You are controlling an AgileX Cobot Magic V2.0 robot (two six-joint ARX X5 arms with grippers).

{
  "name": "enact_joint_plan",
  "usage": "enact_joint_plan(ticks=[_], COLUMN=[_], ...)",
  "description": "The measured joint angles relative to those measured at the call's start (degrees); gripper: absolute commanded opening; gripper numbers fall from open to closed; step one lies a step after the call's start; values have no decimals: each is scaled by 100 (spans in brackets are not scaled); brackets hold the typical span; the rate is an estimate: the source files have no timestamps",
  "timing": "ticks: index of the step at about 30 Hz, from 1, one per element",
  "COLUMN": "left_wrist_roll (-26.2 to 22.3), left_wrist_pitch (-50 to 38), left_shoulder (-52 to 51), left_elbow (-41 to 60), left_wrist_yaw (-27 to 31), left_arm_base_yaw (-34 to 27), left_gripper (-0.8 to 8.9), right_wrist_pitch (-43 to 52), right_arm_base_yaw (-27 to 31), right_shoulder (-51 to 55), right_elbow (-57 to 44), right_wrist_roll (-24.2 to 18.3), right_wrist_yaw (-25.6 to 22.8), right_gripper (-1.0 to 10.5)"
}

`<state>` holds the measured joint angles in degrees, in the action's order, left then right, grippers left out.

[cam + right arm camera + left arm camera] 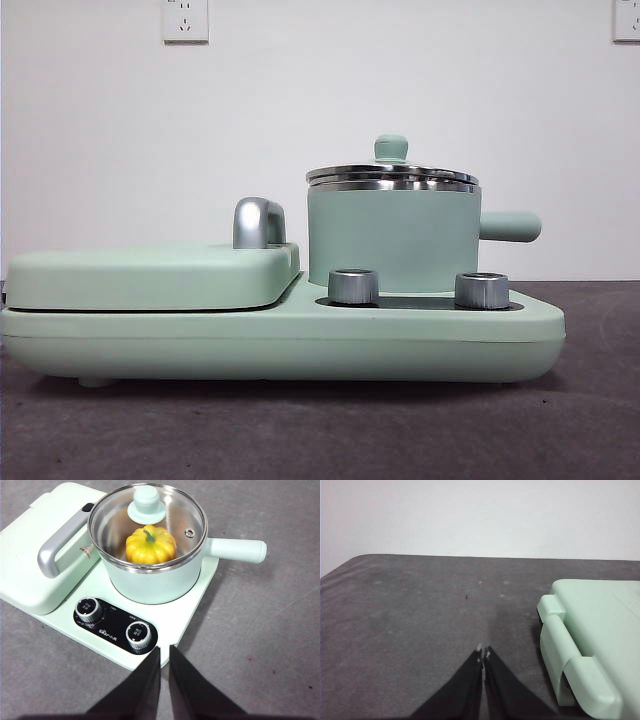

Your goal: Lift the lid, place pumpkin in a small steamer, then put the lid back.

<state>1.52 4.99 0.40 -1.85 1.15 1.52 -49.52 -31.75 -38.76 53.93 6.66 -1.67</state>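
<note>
The small steamer (395, 240) stands on the appliance base, its stubby handle (510, 226) pointing right. The lid (392, 172) sits flat on its rim, knob up. In the right wrist view the pumpkin (150, 545) lies inside the steamer (155, 580) under the glass lid (147, 510). My right gripper (164, 652) hovers above the table in front of the base's knobs, jaws shut and empty. My left gripper (483, 652) is shut and empty over bare table, beside the end of the griddle cover. Neither gripper shows in the front view.
The wide mint-green base (280, 335) carries two silver knobs (353, 286) and a flat griddle cover (150, 275) with a steel handle (257, 222). The cover's end shows in the left wrist view (600, 630). Grey table cloth (420, 610) spreads all around; a white wall stands behind.
</note>
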Motion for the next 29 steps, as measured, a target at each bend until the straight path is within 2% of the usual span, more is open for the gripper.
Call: enact_joint_plan(ticks=[2,5,11,15,18,22,29], left_wrist_roll=[2,2,2,4,4,4,15], left_wrist_pitch=[0,0,0,0,0,-7,0], left_shoulder=[2,0,2,0,0,0,0], left_elbow=[0,0,0,0,0,0,0], left_wrist_yaw=[0,0,0,0,0,0,0], left_arm_base_yaw=[0,0,0,0,0,0,0], left_gripper=[7,7,7,7,7,7,7], right_wrist_pitch=[42,699,2826,3958,4260,4251,4019], right_arm_base_yaw=[66,426,1766,2575,2870,3084,3128], right_shoulder=[87,540,1880,2647,3067,3556,3853], right_elbow=[-24,-461,-2463,-4026,-4776,-5305,-5300], right_wrist_roll=[-94,-308,-817,-946,-973,-986,-1069], right_wrist_yaw=[-157,-446,-452,-258,-103,-20,-4], right_gripper=[24,24,24,24,24,24,24])
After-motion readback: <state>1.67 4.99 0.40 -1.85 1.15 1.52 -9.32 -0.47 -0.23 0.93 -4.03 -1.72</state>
